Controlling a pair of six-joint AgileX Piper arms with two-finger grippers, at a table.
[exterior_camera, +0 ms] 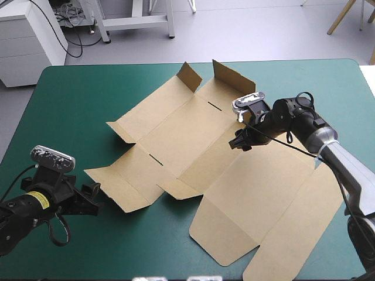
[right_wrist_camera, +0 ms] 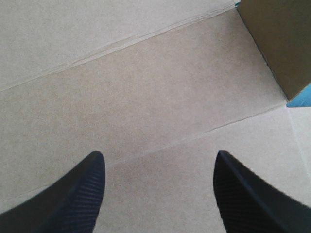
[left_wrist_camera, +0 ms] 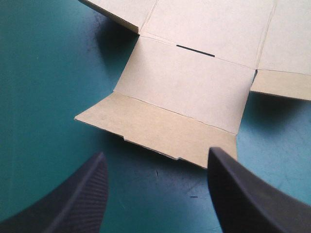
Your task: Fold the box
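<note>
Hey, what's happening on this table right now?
Two robot arms are at a brown box that lies mostly flat on the teal-green table, two far flaps standing up. The right hand is open over its middle panels; the left hand is open beside a side flap. Neither grips it yet.

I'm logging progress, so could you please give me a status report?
Left claw open, just short of the box. Right claw open, over its middle panels. Sheet mostly flat, far flaps raised. Nothing in the way.
</note>
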